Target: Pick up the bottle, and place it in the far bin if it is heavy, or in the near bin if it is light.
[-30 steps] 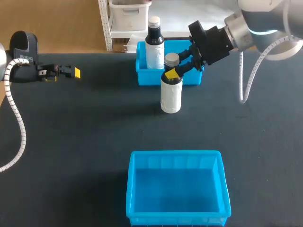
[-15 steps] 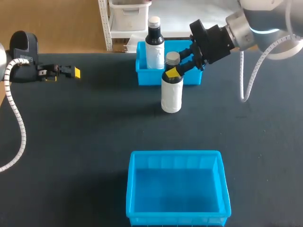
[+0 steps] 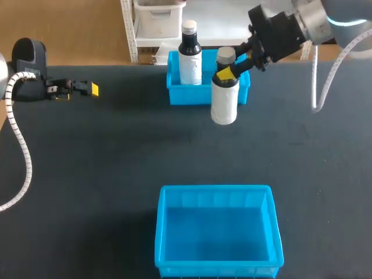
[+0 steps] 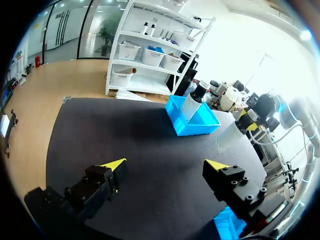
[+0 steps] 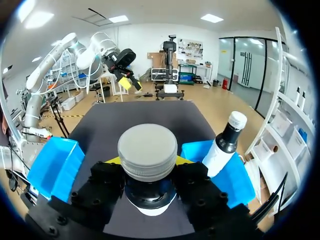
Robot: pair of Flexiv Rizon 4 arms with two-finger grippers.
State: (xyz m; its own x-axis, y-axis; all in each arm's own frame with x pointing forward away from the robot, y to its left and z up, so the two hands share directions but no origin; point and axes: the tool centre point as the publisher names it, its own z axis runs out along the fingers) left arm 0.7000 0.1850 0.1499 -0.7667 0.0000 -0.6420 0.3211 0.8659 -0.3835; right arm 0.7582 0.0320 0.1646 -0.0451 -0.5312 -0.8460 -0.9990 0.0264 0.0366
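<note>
A white bottle [image 3: 224, 102] with a grey cap [image 5: 147, 150] hangs above the table just in front of the far blue bin [image 3: 239, 95]. My right gripper [image 3: 228, 67] is shut on its neck, one yellow-tipped finger on each side, as the right wrist view shows. A dark bottle with a white label [image 3: 189, 60] stands upright in the far bin's left part, and it also shows in the right wrist view as the dark bottle [image 5: 224, 145]. The near blue bin [image 3: 216, 233] is empty. My left gripper [image 3: 87, 88] stays open at the table's far left, holding nothing [image 4: 165, 167].
The black table [image 3: 104, 163] stretches between the two bins. My left arm's white cable [image 3: 20, 145] hangs along the left edge. My right arm's cable [image 3: 317, 81] dangles at the far right.
My right gripper has lifted the white bottle off the table and carried it right and towards the far bin. The left arm has not moved.
</note>
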